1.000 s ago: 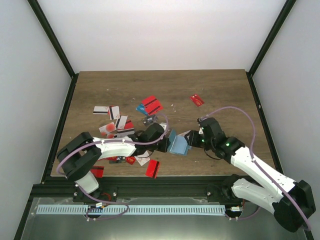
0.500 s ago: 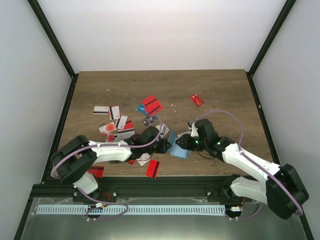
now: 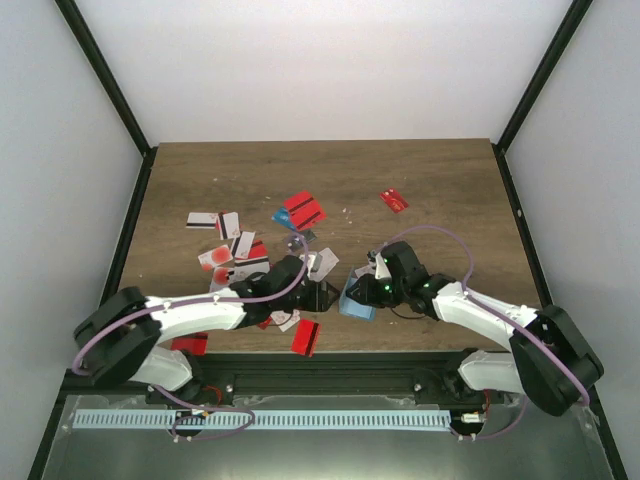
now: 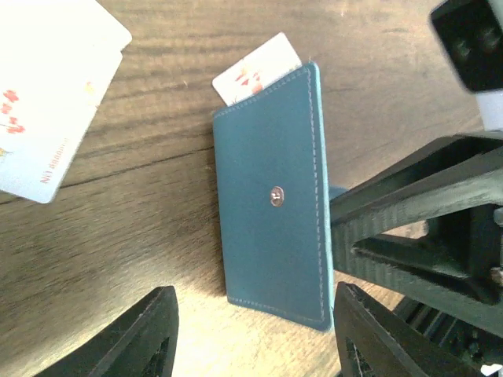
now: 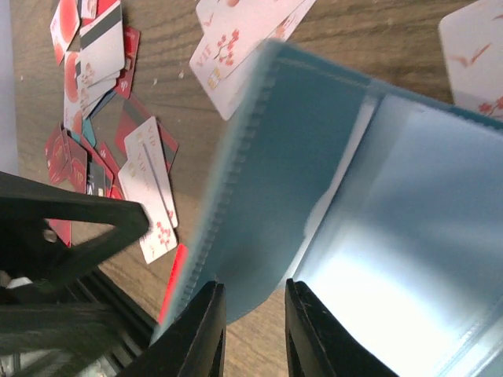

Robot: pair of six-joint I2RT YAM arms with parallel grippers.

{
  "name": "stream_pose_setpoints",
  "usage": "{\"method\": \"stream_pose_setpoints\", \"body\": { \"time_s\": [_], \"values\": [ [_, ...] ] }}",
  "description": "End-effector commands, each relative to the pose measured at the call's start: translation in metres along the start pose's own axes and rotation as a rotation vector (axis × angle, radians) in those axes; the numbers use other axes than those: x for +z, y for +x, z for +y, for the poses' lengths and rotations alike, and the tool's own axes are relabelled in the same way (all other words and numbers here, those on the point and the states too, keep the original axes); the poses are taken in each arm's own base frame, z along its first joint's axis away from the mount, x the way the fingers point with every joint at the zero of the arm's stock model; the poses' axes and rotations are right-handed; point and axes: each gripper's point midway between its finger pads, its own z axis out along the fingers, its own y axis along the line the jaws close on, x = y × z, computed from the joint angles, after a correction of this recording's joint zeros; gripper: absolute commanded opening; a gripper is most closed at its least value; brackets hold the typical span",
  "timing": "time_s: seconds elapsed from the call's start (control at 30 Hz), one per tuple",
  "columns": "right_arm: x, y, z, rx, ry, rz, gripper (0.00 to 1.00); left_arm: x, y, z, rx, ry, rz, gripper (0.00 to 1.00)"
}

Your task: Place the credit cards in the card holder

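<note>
Spread wide and gripping nothing, the fingers (image 4: 153, 334) of my left gripper (image 4: 253, 302) stand to either side of the near end of the card holder (image 4: 275, 196). Neither pad visibly presses on it. The holder shows me its teal outer face, with the snap stud in the middle. A white card (image 4: 255, 69) with red marks lies on the table beyond its far end.

My right gripper (image 5: 253, 294) is partly open at the holder's opposite long edge. In its own camera the teal flap runs down between my two right fingers (image 5: 200, 334), and the light blue pocketed inside opens out to the right.

From above, my two grippers meet nose to nose near the front middle of the table (image 3: 450, 180), with the holder between them. Most of the credit cards (image 3: 240, 255) lie loose on the wood just left of that spot, red, white and black-striped, some overlapping. A red pair (image 3: 303, 210) sits farther back, and a lone red card (image 3: 394, 200) lies well apart to the right rear. Another red one, the front card (image 3: 305, 337), lies near the table's near edge.
</note>
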Motion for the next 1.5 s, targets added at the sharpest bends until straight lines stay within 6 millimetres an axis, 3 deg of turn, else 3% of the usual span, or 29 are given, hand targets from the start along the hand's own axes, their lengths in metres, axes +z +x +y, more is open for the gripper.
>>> {"method": "stream_pose_setpoints", "body": {
  "time_s": [0.0,0.27,0.53,0.8,1.0,1.47],
  "values": [
    [-0.008,0.008,0.021,-0.046,-0.036,0.017,0.24,-0.029,0.009,0.019,0.075,-0.102,0.008,0.6],
    [-0.015,0.047,0.035,-0.044,-0.028,0.101,0.25,-0.066,0.026,0.056,0.104,-0.236,-0.009,0.63],
    [0.009,0.115,0.056,0.013,-0.091,0.203,0.29,-0.062,0.05,0.071,0.087,-0.232,0.055,0.56],
    [0.042,0.151,0.063,0.074,-0.052,0.223,0.33,-0.058,0.06,0.068,0.115,-0.187,0.094,0.48],
    [0.055,0.16,0.059,0.124,-0.056,0.21,0.41,-0.056,0.077,0.07,0.121,-0.158,0.138,0.44],
    [0.068,0.148,0.047,0.25,-0.065,0.098,0.42,-0.049,0.105,0.074,0.14,-0.128,0.209,0.43]
  ]
}}
